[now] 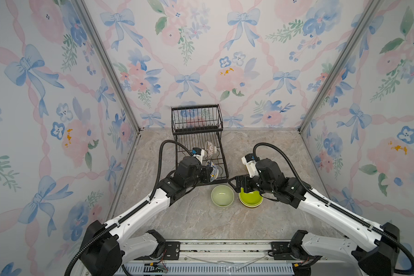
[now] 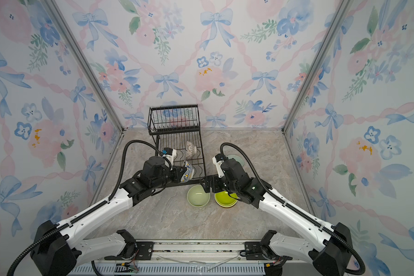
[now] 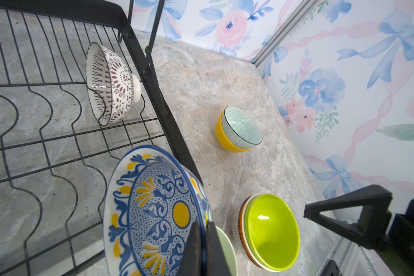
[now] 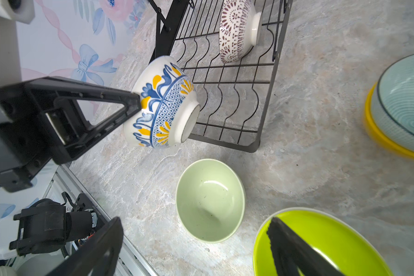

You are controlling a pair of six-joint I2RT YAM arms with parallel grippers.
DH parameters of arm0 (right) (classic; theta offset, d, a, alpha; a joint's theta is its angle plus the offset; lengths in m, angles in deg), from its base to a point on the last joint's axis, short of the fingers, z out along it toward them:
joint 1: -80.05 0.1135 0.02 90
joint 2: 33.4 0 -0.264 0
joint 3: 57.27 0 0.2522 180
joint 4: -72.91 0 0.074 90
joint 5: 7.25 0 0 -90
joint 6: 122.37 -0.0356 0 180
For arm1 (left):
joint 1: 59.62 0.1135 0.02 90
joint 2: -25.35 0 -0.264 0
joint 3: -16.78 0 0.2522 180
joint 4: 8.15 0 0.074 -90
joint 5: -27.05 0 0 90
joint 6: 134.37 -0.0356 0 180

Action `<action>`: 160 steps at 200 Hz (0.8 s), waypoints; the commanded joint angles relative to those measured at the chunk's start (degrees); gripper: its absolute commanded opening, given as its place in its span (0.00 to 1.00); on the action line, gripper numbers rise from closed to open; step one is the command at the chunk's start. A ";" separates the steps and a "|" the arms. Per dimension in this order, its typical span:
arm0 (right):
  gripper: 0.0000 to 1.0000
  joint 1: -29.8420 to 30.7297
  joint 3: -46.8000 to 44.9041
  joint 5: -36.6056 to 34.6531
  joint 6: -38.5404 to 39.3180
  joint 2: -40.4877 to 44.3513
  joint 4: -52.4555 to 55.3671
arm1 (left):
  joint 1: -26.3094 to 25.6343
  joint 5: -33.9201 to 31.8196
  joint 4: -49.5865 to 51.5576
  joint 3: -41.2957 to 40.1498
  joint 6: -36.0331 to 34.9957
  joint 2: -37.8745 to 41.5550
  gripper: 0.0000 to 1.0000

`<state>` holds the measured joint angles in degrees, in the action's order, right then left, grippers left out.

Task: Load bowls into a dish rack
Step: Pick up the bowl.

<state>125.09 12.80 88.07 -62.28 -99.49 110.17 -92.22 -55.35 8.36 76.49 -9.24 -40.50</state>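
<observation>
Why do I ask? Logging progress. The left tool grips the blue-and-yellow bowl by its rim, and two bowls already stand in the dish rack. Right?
No: only one bowl stands in the dish rack, the brown-patterned white bowl, as the left wrist view shows. The left tool does grip the blue-and-yellow bowl by its rim.

We count 1 dish rack (image 3: 176, 133) & min. 7 bowls: 1 brown-patterned bowl (image 3: 112, 83), 1 blue-yellow bowl (image 3: 153, 210), 1 pale green bowl (image 4: 209, 200), 1 teal bowl (image 3: 242, 127), 1 yellow bowl (image 3: 225, 141), 1 lime bowl (image 3: 273, 229), 1 ribbed white bowl (image 3: 236, 222); lime stack's exact no. unclear.
</observation>
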 commanded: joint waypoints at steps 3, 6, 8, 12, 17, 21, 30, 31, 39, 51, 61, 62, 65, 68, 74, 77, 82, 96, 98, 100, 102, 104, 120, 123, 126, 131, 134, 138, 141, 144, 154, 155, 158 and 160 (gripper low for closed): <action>0.96 -0.66 3.41 1.95 1.82 -2.31 -2.20 | 5.14 8.71 -10.39 -0.90 1.52 2.10 0.00; 0.96 -0.70 3.67 2.04 1.94 -2.68 -2.34 | 5.89 9.10 -10.95 -1.07 1.63 2.04 0.00; 0.96 -0.66 3.88 2.05 2.02 -2.87 -2.42 | 6.39 9.54 -11.41 -1.20 1.83 2.04 0.00; 0.96 -0.72 4.18 2.14 2.13 -3.40 -2.56 | 7.21 10.30 -12.27 -1.41 2.16 1.99 0.00; 0.96 -0.78 4.65 2.19 2.34 -3.98 -2.85 | 8.47 11.48 -13.52 -1.71 2.90 1.70 0.00; 0.96 -0.79 4.98 2.24 2.52 -4.51 -3.00 | 9.51 12.52 -14.77 -2.08 3.45 1.53 0.00; 0.96 -0.76 5.79 2.40 2.93 -5.58 -3.30 | 11.44 14.54 -17.37 -2.82 4.99 1.04 0.00; 0.96 -0.75 5.90 2.36 2.93 -5.74 -3.34 | 11.65 14.64 -17.66 -2.90 5.10 1.01 0.00; 0.96 -0.91 6.46 2.32 3.18 -6.64 -3.78 | 13.02 15.74 -19.89 -3.40 6.14 0.38 0.00; 0.96 -0.89 7.41 2.49 3.28 -8.21 -4.45 | 14.75 17.08 -23.23 -5.39 7.62 -0.78 0.00; 0.96 -0.87 8.32 2.87 3.32 -9.39 -4.88 | 16.36 18.36 -26.55 -6.48 9.28 -2.11 0.00; 0.96 -0.89 8.39 2.95 3.35 -9.49 -4.88 | 16.57 18.52 -26.91 -6.53 9.44 -2.24 0.00; 0.96 -0.91 8.62 3.04 3.29 -9.88 -4.94 | 16.97 18.87 -27.87 -6.86 9.95 -2.65 0.00; 0.96 -0.89 8.94 3.17 3.33 -10.19 -5.06 | 17.26 19.32 -29.16 -7.12 10.48 -3.09 0.00; 0.96 -0.90 9.38 3.42 3.28 -10.73 -5.22 | 17.89 19.93 -31.27 -7.69 11.38 -3.88 0.00; 0.96 -0.89 9.64 3.54 3.29 -11.00 -5.29 | 18.10 20.21 -32.17 -7.90 11.71 -4.37 0.00; 0.96 -0.86 10.00 3.59 3.35 -11.44 -5.34 | 18.52 20.56 -33.47 -8.05 12.29 -4.97 0.00; 0.96 -0.85 10.72 3.55 3.46 -12.34 -5.65 | 19.16 21.11 -36.84 -8.58 13.64 -6.70 0.00; 0.96 -0.90 10.80 3.51 3.52 -12.50 -5.66 | 19.26 21.18 -37.37 -8.66 13.89 -6.98 0.00; 0.96 -0.87 10.91 3.48 3.54 -12.60 -5.71 | 19.36 21.29 -37.97 -8.68 14.06 -7.29 0.00; 0.96 -0.86 11.03 3.47 3.61 -12.72 -5.70 | 19.47 21.25 -38.40 -8.77 14.19 -7.48 0.00; 0.96 -0.90 11.08 3.47 3.56 -12.81 -5.72 | 19.43 21.26 -38.95 -8.78 14.31 -7.70 0.00; 0.96 -0.92 11.79 3.54 3.72 -13.62 -5.93 | 20.24 21.22 -42.07 -8.72 15.67 -9.58 0.00; 0.96 -0.98 11.88 3.55 3.72 -13.75 -6.01 | 20.43 21.23 -42.50 -8.63 15.79 -9.95 0.00; 0.96 -0.91 12.01 3.55 3.76 -13.87 -6.00 | 20.62 21.31 -42.87 -8.47 16.03 -10.41 0.00; 0.96 -0.91 12.18 3.60 3.74 -14.07 -5.95 | 20.90 21.39 -43.38 -8.21 16.38 -11.25 0.00; 0.96 -0.91 12.21 3.68 3.77 -14.14 -6.01 | 21.06 21.45 -43.76 -8.01 16.51 -11.84 0.00; 0.96 -0.92 12.32 3.72 3.81 -14.26 -5.97 | 21.25 21.62 -44.21 -7.79 16.73 -12.62 0.00; 0.96 -0.92 12.33 3.65 3.81 -14.33 -6.08 | 21.43 21.71 -44.54 -7.67 16.92 -13.14 0.00; 0.96 -0.94 12.33 3.62 3.85 -14.38 -6.10 | 21.56 21.87 -45.10 -7.43 17.12 -13.73 0.00; 0.96 -0.94 12.23 3.56 3.89 -14.51 -6.19 | 21.91 22.47 -46.72 -6.81 18.04 -15.71 0.00; 0.96 -0.93 12.24 3.56 3.89 -14.51 -6.19 | 21.94 22.51 -46.93 -6.74 18.08 -15.94 0.00; 0.96 -0.96 12.17 3.56 3.90 -14.59 -6.19 | 22.03 22.71 -47.45 -6.57 18.31 -16.59 0.00; 0.96 -0.95 12.16 3.51 3.92 -14.60 -6.19 | 22.11 22.85 -47.91 -6.47 18.44 -17.01 0.00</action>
<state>124.71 23.14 91.15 -59.41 -113.48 104.99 -71.13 -35.18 -29.28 67.51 6.30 -54.29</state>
